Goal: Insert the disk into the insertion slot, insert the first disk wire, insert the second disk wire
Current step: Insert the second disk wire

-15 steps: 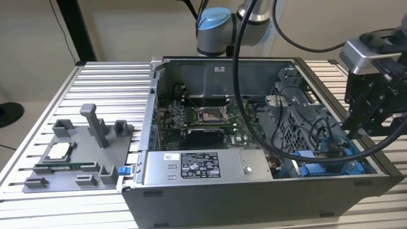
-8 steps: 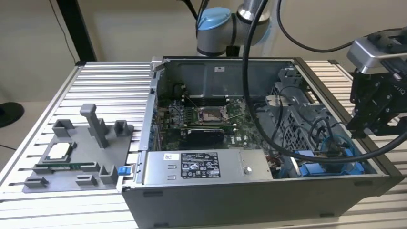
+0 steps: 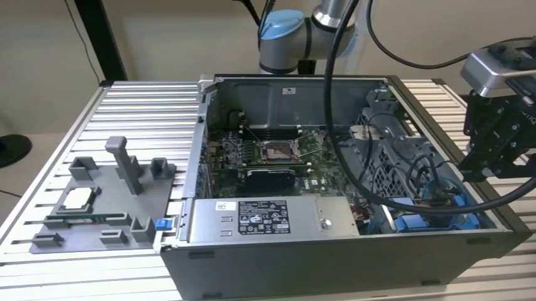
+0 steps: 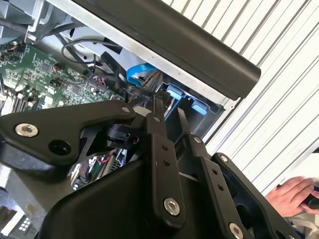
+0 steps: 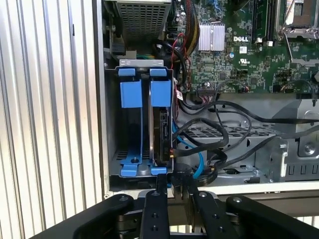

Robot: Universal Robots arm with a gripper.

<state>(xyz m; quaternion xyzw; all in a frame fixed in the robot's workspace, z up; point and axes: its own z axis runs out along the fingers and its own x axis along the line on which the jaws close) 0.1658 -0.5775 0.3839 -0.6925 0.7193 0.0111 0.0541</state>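
Note:
The disk [image 5: 162,133] stands on edge in the insertion slot [image 5: 160,92], one of two blue-railed bays [image 3: 427,216] at the case corner; the bay beside it [image 5: 132,94] has nothing in it. A blue wire [image 5: 200,160] and black wires [image 5: 215,130] loop loosely beside the disk's end. My gripper [image 5: 174,182] hovers over the case wall just outside that end. Its black fingers [image 4: 158,117] are open, and I see nothing between them. In the exterior view the gripper [image 3: 474,175] hangs above the case's right edge.
The open computer case [image 3: 335,257] lies on a ribbed aluminium table [image 3: 142,119]. A silver power-supply box [image 3: 268,217] and the motherboard [image 3: 268,157] fill its middle. A grey parts fixture [image 3: 100,200] sits at the exterior view's left. A person's hand [image 4: 294,194] rests nearby.

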